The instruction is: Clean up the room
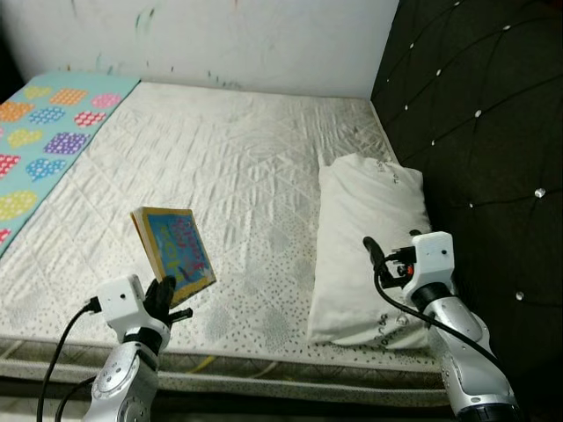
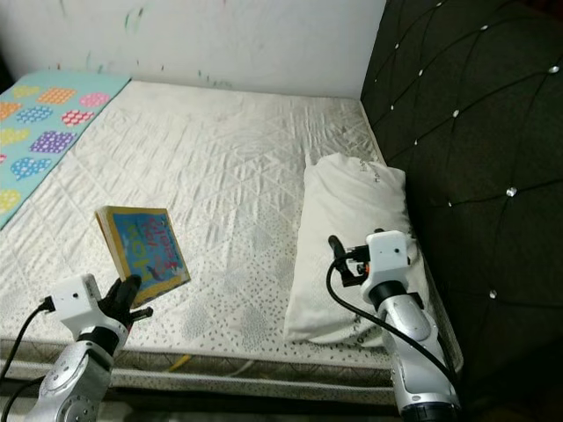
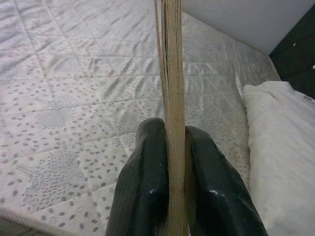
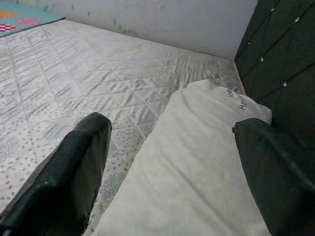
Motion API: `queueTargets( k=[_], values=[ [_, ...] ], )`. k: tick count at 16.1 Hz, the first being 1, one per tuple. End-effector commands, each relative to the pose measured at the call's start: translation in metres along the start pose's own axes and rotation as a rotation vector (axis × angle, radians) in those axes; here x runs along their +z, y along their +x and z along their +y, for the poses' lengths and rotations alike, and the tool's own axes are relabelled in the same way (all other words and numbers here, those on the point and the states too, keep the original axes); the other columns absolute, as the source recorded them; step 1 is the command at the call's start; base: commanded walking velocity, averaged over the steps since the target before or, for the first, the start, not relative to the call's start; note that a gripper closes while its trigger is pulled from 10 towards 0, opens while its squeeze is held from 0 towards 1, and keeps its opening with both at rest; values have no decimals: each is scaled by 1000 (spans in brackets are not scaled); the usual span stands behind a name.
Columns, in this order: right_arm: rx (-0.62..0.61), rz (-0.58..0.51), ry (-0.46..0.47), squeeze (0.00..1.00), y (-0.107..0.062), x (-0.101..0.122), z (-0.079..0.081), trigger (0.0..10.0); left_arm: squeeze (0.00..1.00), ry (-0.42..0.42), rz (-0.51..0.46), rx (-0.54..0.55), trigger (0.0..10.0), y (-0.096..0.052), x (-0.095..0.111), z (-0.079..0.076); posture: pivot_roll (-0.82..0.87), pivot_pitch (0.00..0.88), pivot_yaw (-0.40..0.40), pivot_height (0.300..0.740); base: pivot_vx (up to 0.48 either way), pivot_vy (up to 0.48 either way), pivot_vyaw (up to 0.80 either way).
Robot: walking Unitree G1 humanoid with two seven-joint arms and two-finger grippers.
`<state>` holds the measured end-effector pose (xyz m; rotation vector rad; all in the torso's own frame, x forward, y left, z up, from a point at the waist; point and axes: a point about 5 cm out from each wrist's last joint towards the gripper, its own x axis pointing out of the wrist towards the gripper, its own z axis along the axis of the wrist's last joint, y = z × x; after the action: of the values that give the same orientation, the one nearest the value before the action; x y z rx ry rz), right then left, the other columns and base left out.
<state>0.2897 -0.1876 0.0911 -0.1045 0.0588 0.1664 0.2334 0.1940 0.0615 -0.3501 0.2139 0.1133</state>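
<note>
A thin book (image 1: 174,249) with a blue cover and yellow border is held upright above the white quilted mattress (image 1: 237,149), near its front edge. My left gripper (image 1: 167,294) is shut on the book's lower corner; in the left wrist view both black fingers (image 3: 142,167) clamp the book's page edge (image 3: 172,73). A white pillow (image 1: 369,220) lies lengthwise along the right side of the bed. My right gripper (image 1: 380,264) hovers over the pillow's near end, open, with nothing between its fingers (image 4: 83,162).
A black tufted headboard (image 1: 484,114) rises just right of the pillow. A teal blanket with coloured hearts (image 1: 40,132) covers the mattress's far left. A white wall (image 1: 220,35) closes the far side. The mattress's front edge (image 1: 264,374) runs below both arms.
</note>
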Motion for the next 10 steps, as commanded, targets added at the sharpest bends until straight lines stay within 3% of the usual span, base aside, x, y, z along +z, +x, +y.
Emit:
queueTargets(
  k=[1,10],
  values=[
    [3,-13,-3,0,1,4,-1,10000,0,10,-67,1,10000,1,12,-2,-129,0,-49,670,0,0,0],
    [43,-24,-2,0,4,7,3,10000,0,46,-93,14,10000,-4,18,2,-114,0,-46,670,0,0,0]
  ],
)
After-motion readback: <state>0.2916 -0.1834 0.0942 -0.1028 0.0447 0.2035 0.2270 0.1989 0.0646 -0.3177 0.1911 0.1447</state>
